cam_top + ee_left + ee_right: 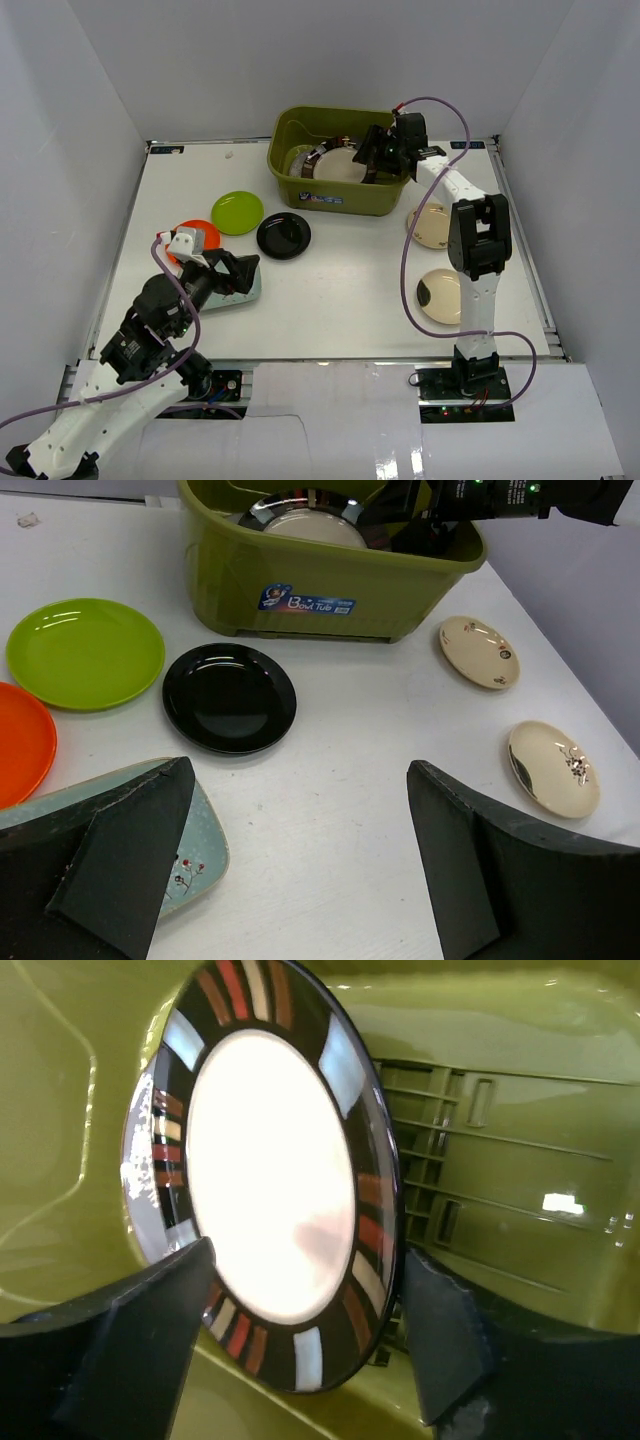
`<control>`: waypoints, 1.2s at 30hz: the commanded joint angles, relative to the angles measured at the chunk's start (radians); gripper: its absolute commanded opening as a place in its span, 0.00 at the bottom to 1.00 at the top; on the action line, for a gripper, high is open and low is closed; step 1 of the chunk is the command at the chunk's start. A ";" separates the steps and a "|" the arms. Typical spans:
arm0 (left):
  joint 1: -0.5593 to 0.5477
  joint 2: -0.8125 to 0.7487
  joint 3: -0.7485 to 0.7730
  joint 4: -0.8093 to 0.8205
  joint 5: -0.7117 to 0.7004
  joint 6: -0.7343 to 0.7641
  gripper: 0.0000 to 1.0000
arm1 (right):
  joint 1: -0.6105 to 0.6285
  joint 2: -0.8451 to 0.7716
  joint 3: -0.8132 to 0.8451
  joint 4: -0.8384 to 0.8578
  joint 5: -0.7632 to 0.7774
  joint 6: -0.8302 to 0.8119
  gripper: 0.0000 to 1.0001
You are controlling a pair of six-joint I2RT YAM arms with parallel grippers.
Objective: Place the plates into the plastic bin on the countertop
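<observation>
Far left on the tabletop (340, 300): orange plate (196, 236), lying flat. Just beside it, the left fingers (110, 870) are spread wide with nothing between them, held high over the grey deer-print plate (197, 848); one finger covers part of that plate's rim from view but doesn't touch it. Lime green plate (237, 212) is behind those, and the black plate (283, 236) is just right of it, both flat with a small gap between. Right of the black plate and further back, the plastic bin (283, 160) has its blue-white label (305, 602) facing the arms. Inside it the large dark-rimmed plate (270, 1175) stands tilted, leaning toward one wall over the ribbed floor. The right fingers (120, 1350) reach down into the bin, parted, one each side of that plate's lower rim; contact unclear, doesn't look clamped. Right of the bin, two small beige plates, far one (432, 225) and near one (440, 295), lie flat, apart, beside the right arm.
</observation>
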 commanded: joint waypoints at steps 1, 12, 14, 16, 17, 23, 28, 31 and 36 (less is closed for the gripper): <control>0.016 0.010 -0.007 0.011 0.014 0.006 0.98 | 0.016 -0.099 0.009 0.009 0.061 -0.059 0.88; 0.051 0.033 -0.002 0.005 0.019 0.010 0.98 | 0.050 -0.361 -0.105 -0.051 0.222 -0.148 0.90; 0.067 0.025 -0.002 0.006 0.019 0.008 0.98 | 0.075 -0.434 -0.181 -0.010 0.163 -0.133 0.91; 0.073 0.015 -0.004 0.006 0.014 0.005 0.98 | 0.117 -0.557 -0.351 0.088 0.144 -0.102 0.97; 0.079 0.011 -0.004 0.008 0.011 0.003 0.98 | 0.187 -0.598 -0.417 0.127 0.149 -0.086 0.99; 0.103 0.002 -0.004 0.006 -0.018 -0.004 0.98 | 0.549 -0.708 -0.886 0.529 0.242 0.154 0.65; 0.103 -0.025 -0.010 0.006 -0.026 -0.009 0.98 | 0.709 -0.544 -0.915 0.698 0.236 0.304 0.59; 0.107 -0.013 -0.007 0.006 -0.012 -0.007 0.98 | 0.754 -0.388 -0.829 0.691 0.212 0.309 0.66; 0.108 -0.004 -0.009 0.006 0.002 -0.006 0.98 | 0.778 -0.251 -0.753 0.727 0.159 0.353 0.70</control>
